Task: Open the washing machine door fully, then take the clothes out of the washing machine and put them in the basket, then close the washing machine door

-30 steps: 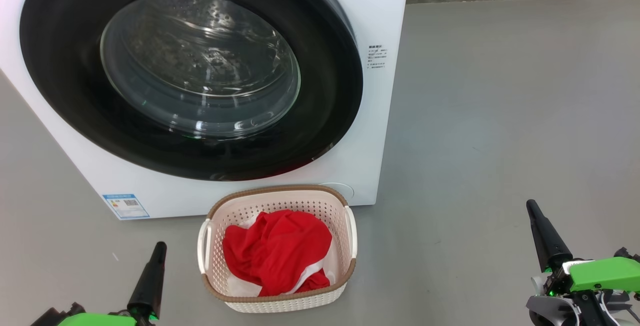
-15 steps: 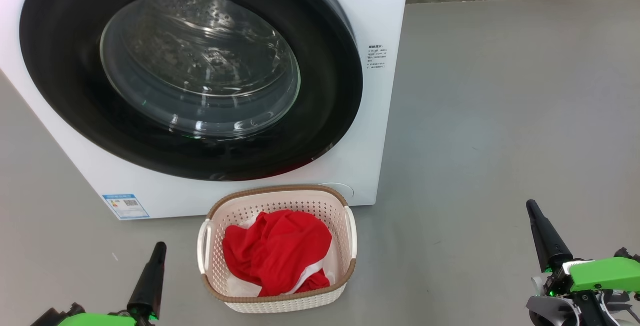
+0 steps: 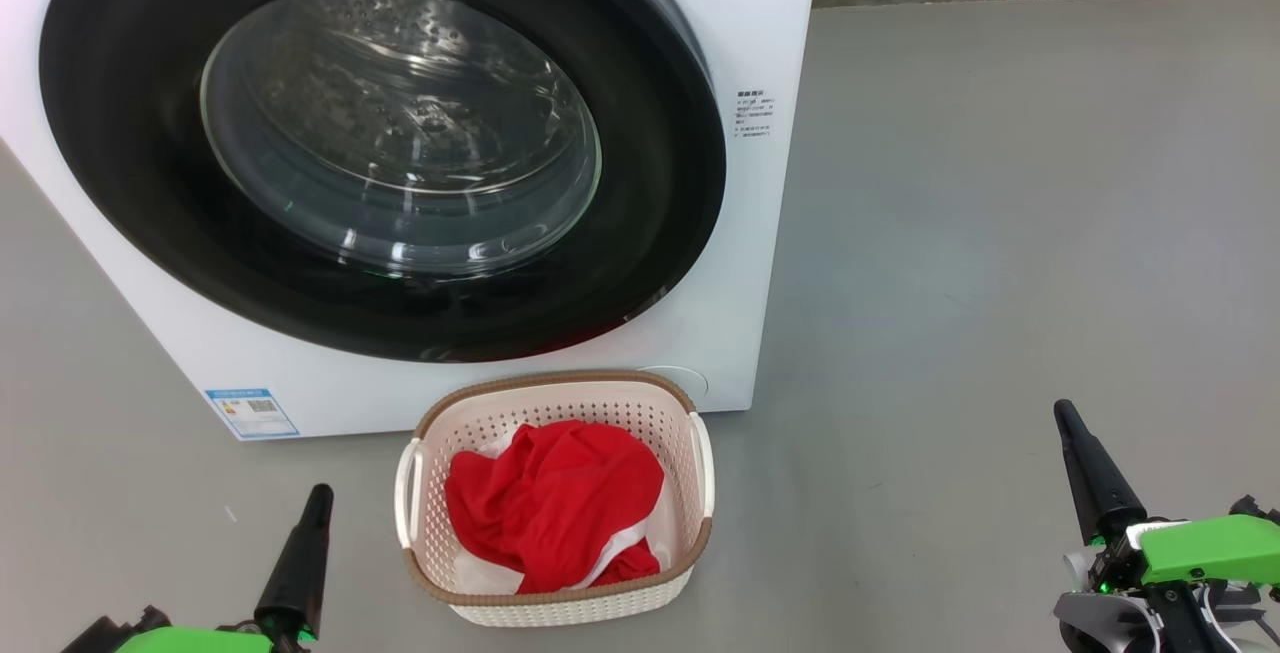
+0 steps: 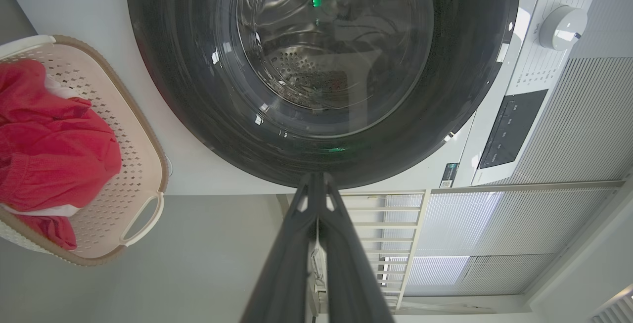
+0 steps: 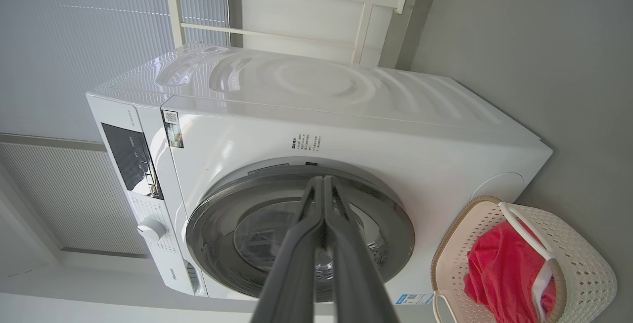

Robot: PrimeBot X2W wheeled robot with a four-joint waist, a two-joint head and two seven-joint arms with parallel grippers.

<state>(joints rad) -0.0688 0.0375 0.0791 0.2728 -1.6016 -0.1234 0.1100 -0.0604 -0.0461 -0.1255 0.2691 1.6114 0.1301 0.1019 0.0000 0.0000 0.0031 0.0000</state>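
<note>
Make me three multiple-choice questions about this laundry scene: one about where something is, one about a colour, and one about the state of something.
1. Where do the red clothes lie?
A. in the drum
B. in the basket
C. on the floor

2. What colour is the rim of the washing machine door?
A. black
B. white
C. blue

3. How does the left tool stand?
A. shut, holding nothing
B. wide open
C. shut on a garment

Answers:
1 B, the red fabric is heaped inside the perforated walls.
2 A, a glossy black ring runs round the porthole.
3 A, its two fingers meet with nothing between them.
</note>
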